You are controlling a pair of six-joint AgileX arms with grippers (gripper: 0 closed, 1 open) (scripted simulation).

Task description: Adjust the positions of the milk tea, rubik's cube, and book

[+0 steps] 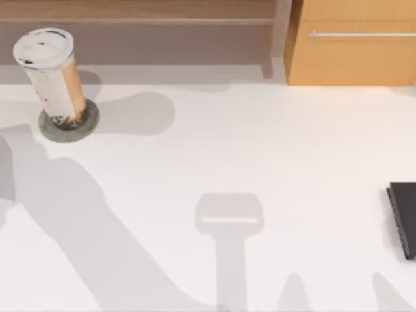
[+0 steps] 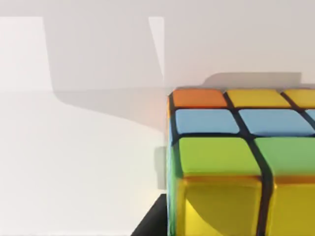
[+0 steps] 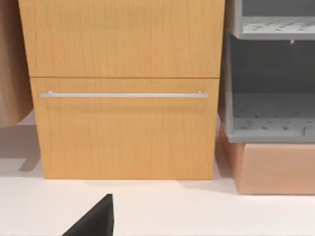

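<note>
On the surface, largest first:
Surface [image 1: 260, 149]: a plain white top, crossed by soft grey shadows in the top view.
Wooden cabinet [image 1: 354, 45]: at the far right edge of the surface, light wood grain, with a thin silver handle [image 3: 123, 95] across its drawer front.
Grey shelving [image 3: 270, 73]: stands just beside the cabinet in the right wrist view, with perforated trays and a wooden base below.
Milk tea [image 1: 53, 75]: upright at the far left of the surface, white lid with dark marks, white and orange-brown sides, dark pearls at the foot; the marks on it are too small to read.
Grey disc [image 1: 68, 123]: flat and round, directly under the milk tea, touching its base.
Black slab [image 1: 404, 218]: flat, at the right edge of the surface, well apart from the cup.
Rubik's cube [image 2: 236, 157]: close before the left wrist camera, showing orange, yellow, blue and green tiles; it carries no writing.
Left tool: I cannot tell how its fingers stand.
Right tool: I cannot tell either.
</note>
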